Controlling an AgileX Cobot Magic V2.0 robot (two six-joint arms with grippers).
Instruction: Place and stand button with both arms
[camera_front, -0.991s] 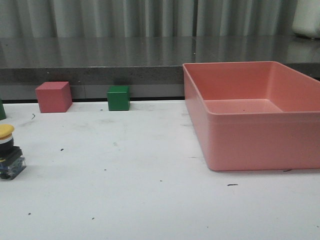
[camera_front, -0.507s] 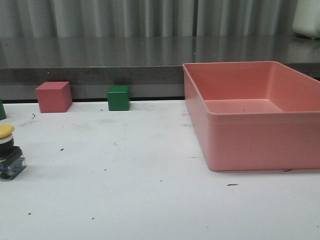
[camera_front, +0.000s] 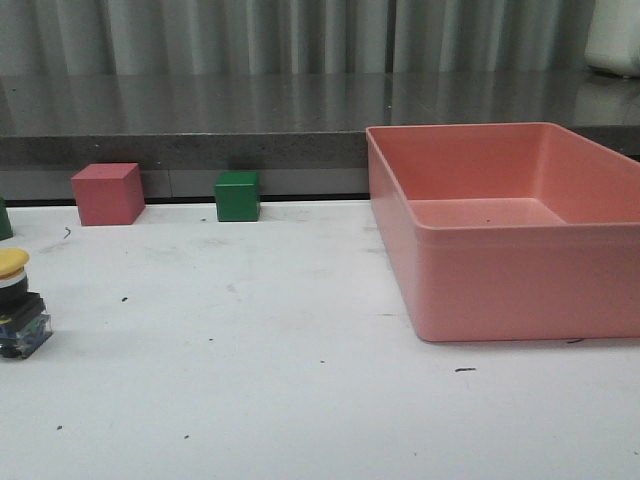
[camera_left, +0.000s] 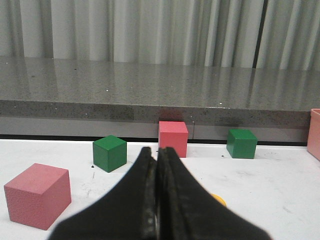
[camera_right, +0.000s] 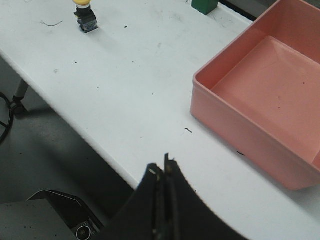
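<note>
The button (camera_front: 18, 305) stands upright at the table's far left in the front view, yellow cap on top of its black body. It also shows in the right wrist view (camera_right: 85, 15), upright and far from that gripper. In the left wrist view only a sliver of its yellow cap (camera_left: 218, 199) peeks out beside the fingers. My left gripper (camera_left: 158, 152) is shut and empty, just short of the button. My right gripper (camera_right: 161, 167) is shut and empty, over the table's front edge. Neither gripper shows in the front view.
A large pink bin (camera_front: 480, 240) stands on the right. A red cube (camera_front: 107, 193) and a green cube (camera_front: 237, 196) sit at the table's back edge. The left wrist view shows another green cube (camera_left: 109, 153) and a red cube (camera_left: 37, 195) nearer.
</note>
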